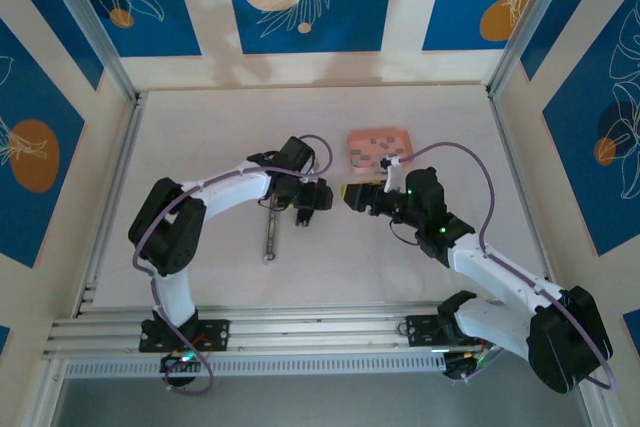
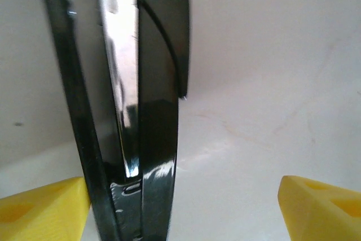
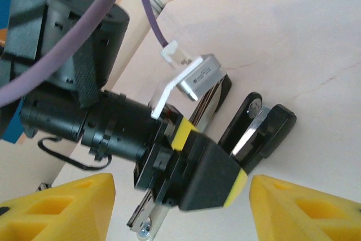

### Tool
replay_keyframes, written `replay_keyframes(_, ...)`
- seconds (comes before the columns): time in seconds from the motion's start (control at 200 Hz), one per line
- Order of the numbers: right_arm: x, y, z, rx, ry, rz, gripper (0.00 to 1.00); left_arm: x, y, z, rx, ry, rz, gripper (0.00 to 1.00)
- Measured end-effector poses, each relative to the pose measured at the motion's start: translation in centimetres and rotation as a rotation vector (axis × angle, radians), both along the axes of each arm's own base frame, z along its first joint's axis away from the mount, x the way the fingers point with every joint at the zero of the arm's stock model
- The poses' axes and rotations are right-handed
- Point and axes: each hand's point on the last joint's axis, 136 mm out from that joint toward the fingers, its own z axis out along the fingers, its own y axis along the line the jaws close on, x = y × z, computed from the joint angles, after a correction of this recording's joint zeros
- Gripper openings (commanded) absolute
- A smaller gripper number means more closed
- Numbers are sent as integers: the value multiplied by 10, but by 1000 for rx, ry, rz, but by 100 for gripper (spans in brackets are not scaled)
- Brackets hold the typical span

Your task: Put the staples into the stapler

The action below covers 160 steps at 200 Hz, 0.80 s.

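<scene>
Standing by the table (image 1: pixel 200 127), I see the stapler (image 1: pixel 270 232) lying left of centre. Its long axis runs almost straight from 12 o'clock down to 6 o'clock. The 12 o'clock end sits under the left gripper (image 2: pixel 183 196). In the left wrist view the stapler looks swung open: the chrome rail and black arms draw together near the fingers (image 2: pixel 39 210) and fan out away from them. My guess is that the hinge is at the 6 o'clock end and the open mouth points toward 12 o'clock, though I can't be sure.

The left gripper's yellow fingers are spread wide and clamp nothing. The stapler sits hard by one finger, with a wide gap to the other. If they pinch from here, I'd worry the near finger would push the stapler sideways or tip it before the far one arrives.

Just to the right, the right gripper (image 3: pixel 181 201) faces the left one. Its fingers are also parted and empty. The two heads are close enough that a careless reach could knock them together.

The staples (image 1: pixel 380 147) lie as grey patches on the pink tray (image 1: pixel 404 133), at about 1 o'clock from the right gripper. Such thin strips lying flat could easily slip or snap in a pinch.
</scene>
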Motion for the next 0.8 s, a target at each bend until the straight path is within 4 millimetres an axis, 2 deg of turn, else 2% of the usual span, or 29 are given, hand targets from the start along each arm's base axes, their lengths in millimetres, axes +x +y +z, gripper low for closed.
replay_keyframes(0.125, 2, -2, 0, 13, 18, -15, 65, -9, -14, 1, -39, 12, -21, 84)
replay_keyframes(0.265, 2, -3, -1, 18, 30, -20, 65, -8, -13, 1, -31, -1, 5, 82)
replay_keyframes(0.405, 2, -3, -4, 17, 40, -20, 65, 6, -2, 6, -19, -38, 78, 77)
replay_keyframes(0.6, 2, -2, -9, 12, 59, -15, 65, 34, 17, 11, -20, -83, 199, 64)
replay_keyframes(0.8, 3, -6, -12, 6, 73, -23, 65, 52, 30, 9, -23, -97, 276, 55)
